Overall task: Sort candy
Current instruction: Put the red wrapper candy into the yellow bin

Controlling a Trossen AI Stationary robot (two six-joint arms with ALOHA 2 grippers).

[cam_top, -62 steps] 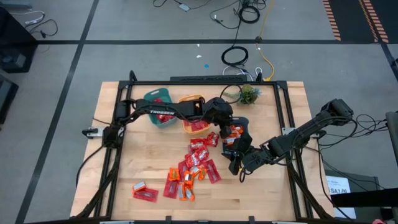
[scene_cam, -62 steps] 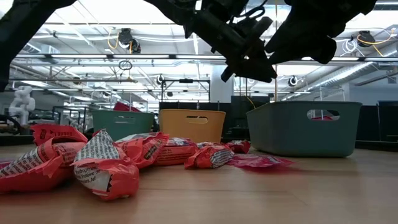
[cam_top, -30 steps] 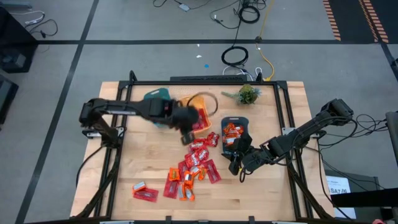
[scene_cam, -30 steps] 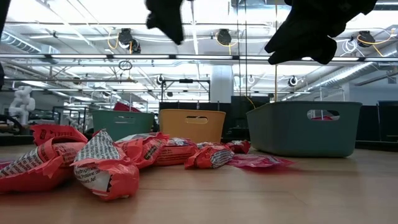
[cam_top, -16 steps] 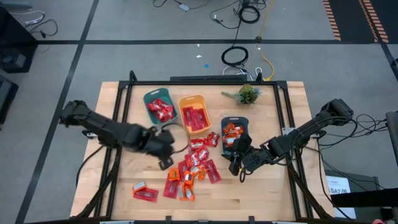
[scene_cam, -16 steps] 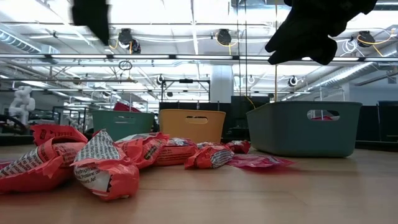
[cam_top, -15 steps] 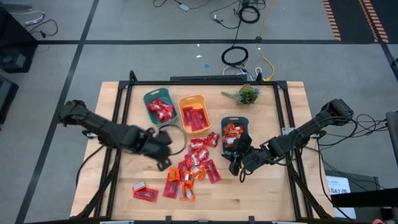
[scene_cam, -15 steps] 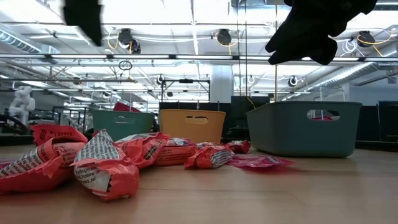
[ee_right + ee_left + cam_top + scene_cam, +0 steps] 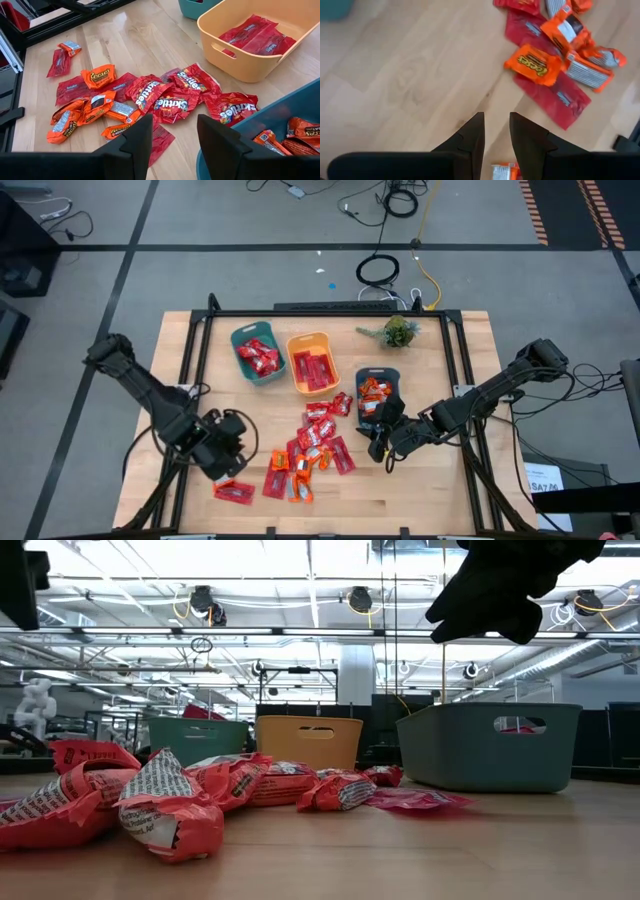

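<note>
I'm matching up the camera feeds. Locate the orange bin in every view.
High view: orange bin at the table's far middle.
Low view: orange bin in the centre background, behind the candy pile.
Left wrist view: not in it.
Right wrist view: orange bin beyond the loose candy.
Shared landmark: the teal bin right beside it in those three views.

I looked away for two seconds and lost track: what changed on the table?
The left pincer swung away from over the bins, across the table to the near left, and now hovers empty by the stray red candy. The right pincer stayed beside the dark teal bin; candy pile and bins unmoved.
</note>
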